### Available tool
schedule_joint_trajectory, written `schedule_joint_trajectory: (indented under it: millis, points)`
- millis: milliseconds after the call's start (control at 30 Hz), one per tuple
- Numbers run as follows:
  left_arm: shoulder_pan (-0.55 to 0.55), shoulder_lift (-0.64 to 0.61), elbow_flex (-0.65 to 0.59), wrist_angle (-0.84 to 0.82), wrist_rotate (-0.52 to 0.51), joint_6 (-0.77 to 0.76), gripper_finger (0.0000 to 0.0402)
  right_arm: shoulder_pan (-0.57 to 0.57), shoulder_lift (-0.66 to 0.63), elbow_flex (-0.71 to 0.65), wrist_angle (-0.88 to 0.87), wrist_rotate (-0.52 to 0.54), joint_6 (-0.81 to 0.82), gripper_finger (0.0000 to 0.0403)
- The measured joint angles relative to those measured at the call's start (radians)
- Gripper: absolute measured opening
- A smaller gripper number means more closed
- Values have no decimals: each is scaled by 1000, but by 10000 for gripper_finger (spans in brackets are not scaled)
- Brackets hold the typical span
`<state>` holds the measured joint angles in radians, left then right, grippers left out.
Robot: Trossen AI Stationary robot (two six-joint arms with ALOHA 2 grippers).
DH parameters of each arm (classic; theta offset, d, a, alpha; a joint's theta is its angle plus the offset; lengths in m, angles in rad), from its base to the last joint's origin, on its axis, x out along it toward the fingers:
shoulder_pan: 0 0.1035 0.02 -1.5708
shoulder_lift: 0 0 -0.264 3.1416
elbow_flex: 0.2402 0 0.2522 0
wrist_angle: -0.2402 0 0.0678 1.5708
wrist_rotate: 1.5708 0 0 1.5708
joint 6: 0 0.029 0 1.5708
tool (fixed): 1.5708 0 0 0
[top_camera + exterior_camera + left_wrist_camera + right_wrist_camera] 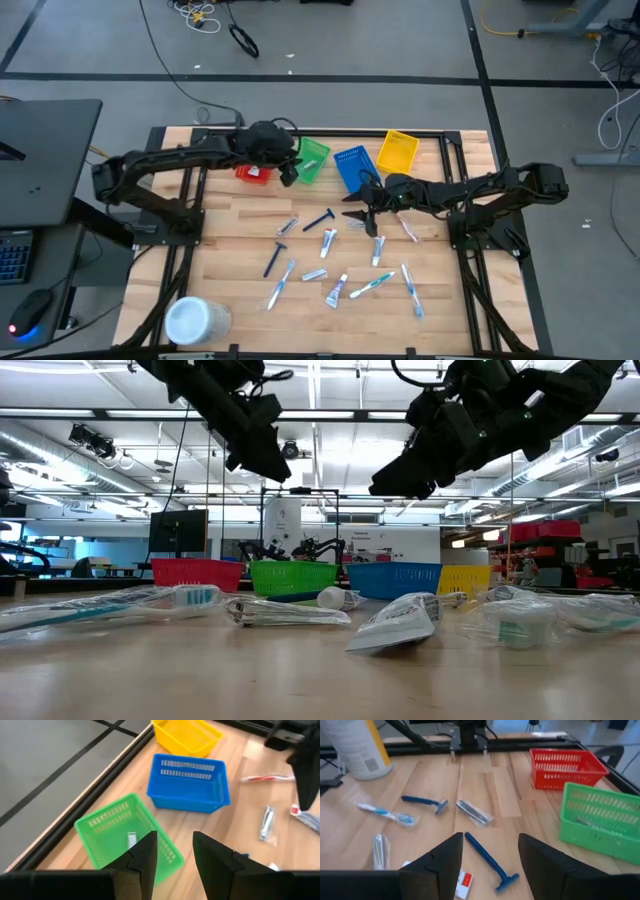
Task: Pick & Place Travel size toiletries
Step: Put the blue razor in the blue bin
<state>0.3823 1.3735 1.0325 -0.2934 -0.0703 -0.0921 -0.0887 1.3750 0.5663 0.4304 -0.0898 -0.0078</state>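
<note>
Travel toiletries lie scattered on the wooden table: a dark blue razor (318,220), a second razor (272,258), small tubes (336,290), toothbrushes (372,285) and a pink-white stick (408,228). My left gripper (175,855) is open and empty, above the near edge of the green basket (125,835); a small packet (131,840) lies in that basket. My right gripper (490,855) is open and empty, raised over the razor (487,860), which lies flat on the table. In the high view the left gripper (290,175) is just left of the middle and the right gripper (355,212) near the middle.
Red (253,172), green (312,160), blue (352,165) and yellow (398,150) baskets stand in a row along the far edge. A big white tub (195,320) stands at the near left corner. In the low view both grippers hang well above the tabletop.
</note>
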Motion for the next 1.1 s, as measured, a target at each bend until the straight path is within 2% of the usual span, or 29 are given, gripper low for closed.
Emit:
schedule_joint_trajectory:
  millis: [333, 733, 967, 1100]
  points:
    - [-182, -6, -13, -76, -252, -3, 132, 33, 0, 2, 42, 0, 0, 202]
    - [-320, -257, -244, -62, -316, -65, 132, 37, 23, 85, 17, 10, -34, 202]
    - [-366, -412, -419, 137, -305, -37, 132, 37, 180, 177, 18, 7, -34, 202]
    - [-369, -474, -479, 177, -299, -32, 132, 31, 289, 258, -37, -23, -53, 202]
